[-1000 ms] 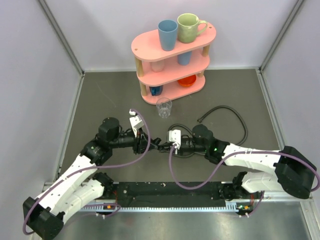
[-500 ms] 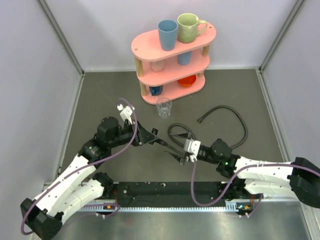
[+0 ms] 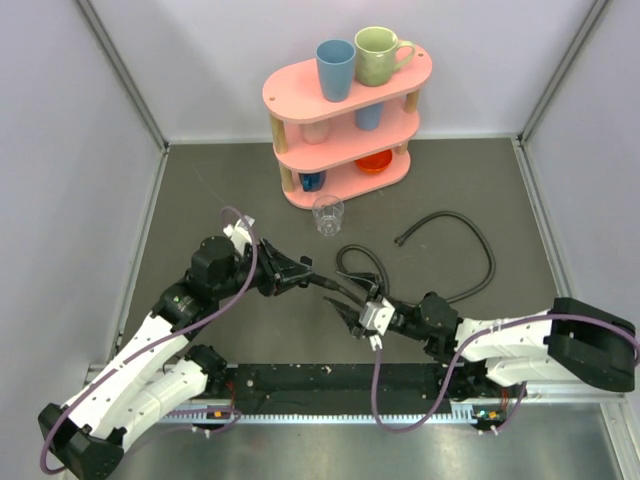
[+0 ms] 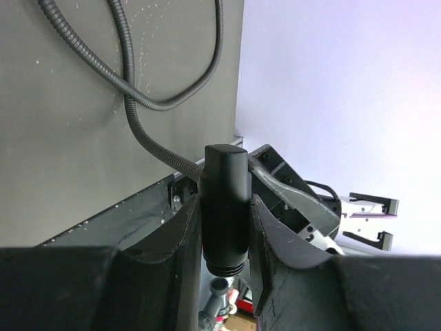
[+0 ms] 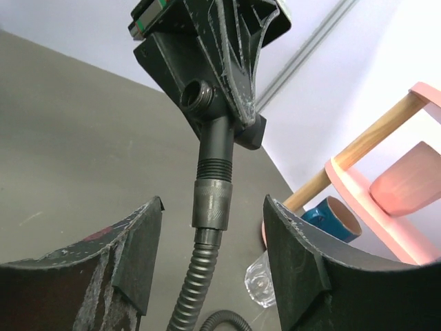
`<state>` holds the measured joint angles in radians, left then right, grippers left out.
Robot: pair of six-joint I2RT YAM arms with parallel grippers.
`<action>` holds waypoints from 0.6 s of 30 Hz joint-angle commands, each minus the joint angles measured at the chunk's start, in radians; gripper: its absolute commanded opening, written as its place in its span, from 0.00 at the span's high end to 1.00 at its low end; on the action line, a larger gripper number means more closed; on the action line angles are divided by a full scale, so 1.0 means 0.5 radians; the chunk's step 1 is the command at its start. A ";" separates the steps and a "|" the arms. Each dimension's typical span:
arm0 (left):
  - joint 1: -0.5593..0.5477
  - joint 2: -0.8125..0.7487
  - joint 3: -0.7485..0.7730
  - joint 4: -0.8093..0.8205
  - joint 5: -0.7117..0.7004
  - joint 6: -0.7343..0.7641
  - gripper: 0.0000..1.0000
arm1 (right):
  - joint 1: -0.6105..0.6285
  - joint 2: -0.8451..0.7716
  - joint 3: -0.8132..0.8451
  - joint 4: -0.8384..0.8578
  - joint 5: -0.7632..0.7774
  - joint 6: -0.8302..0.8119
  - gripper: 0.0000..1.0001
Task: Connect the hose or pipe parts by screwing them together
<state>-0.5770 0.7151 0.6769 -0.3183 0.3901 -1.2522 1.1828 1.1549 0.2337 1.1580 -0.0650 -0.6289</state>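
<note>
**Left hand has the hose end, right hand stands wide around it**

I take the pink shelf [image 3: 345, 112] at the back of the dark table [image 3: 210, 190] as my mark. Both arms sit on the near side of it. The left arm [image 3: 150, 345] reaches in from near-left of the shelf and the right arm [image 3: 510, 340] from near-right. Their wrists meet nearly straight in front of the shelf, well out from it.

The far part of the held hose [image 3: 478, 240] lies flat on the table to the near right of the shelf. It makes a wide arc with its free end turned back toward the shelf. Its other end runs under the right arm, and I lose it there. The same hose [image 3: 362, 262] makes a smaller loop in front of the shelf, just short of the two wrists.

The left gripper [image 3: 303, 274] is clamped on that hose's black end fitting [image 4: 224, 214], both fingers pressed flat against its sides. The right gripper [image 3: 348, 312] stands wide. In its wrist view the fitting and its threaded collar hang in the gap, clear of both fingers.

A blue cup [image 3: 335, 68] and a green mug [image 3: 378, 55] stand on the top tier of the shelf, and an orange bowl [image 3: 375, 161] sits on the bottom tier. A clear glass [image 3: 327, 215] stands upright on the table just in front of the shelf.
</note>
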 commanded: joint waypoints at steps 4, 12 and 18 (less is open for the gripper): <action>-0.003 -0.037 0.106 0.020 0.024 -0.220 1.00 | 0.089 0.123 0.088 0.212 0.222 -0.255 0.50; -0.003 -0.028 0.094 0.032 0.094 -0.287 1.00 | 0.110 0.160 0.149 0.175 0.222 -0.267 0.77; -0.003 0.079 0.103 0.115 0.296 -0.144 1.00 | 0.107 0.145 0.189 0.114 0.139 -0.243 1.00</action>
<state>-0.5678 0.7235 0.6811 -0.3515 0.4015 -1.3602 1.2274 1.2339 0.2623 1.1870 0.0456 -0.7597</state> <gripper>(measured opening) 0.319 0.091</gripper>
